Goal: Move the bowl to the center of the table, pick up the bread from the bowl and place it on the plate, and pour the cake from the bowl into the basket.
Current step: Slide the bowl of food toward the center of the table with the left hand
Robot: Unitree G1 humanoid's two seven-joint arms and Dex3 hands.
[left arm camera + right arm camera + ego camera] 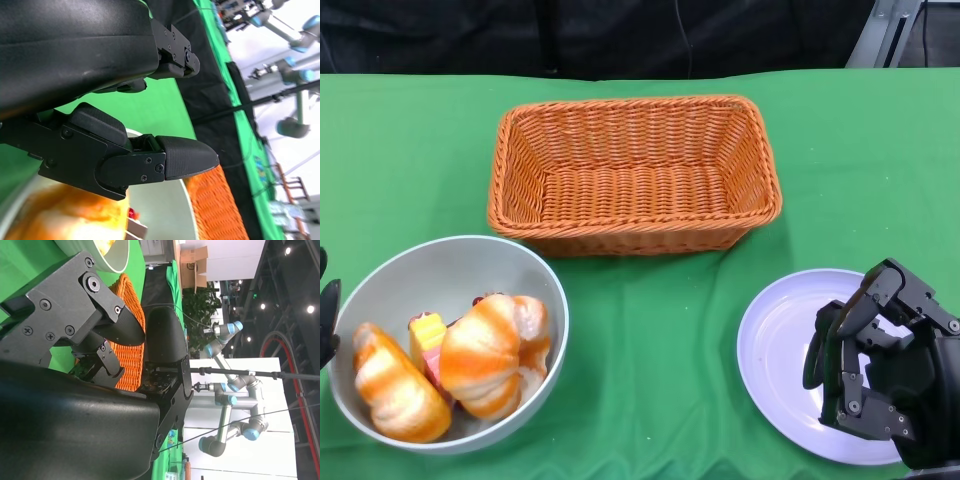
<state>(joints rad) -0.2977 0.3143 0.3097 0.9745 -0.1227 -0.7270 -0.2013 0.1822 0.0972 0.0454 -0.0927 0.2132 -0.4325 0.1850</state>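
Here the bowl (535,290) holds bread (495,352) and cake (427,335); the right hand (880,365) hovers closed, empty, over the plate (780,340).

Woven wicker basket (635,172): orange
Round bowl (435,275): grey
Bread rolls (500,352): orange-and-white striped
Round plate (782,340): pale lavender
Tablecloth (650,350): green

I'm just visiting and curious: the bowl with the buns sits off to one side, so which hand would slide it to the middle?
Probably the left hand: it sits right beside the bowl at the table's left edge. The right hand hovers over the plate, far from the bowl.
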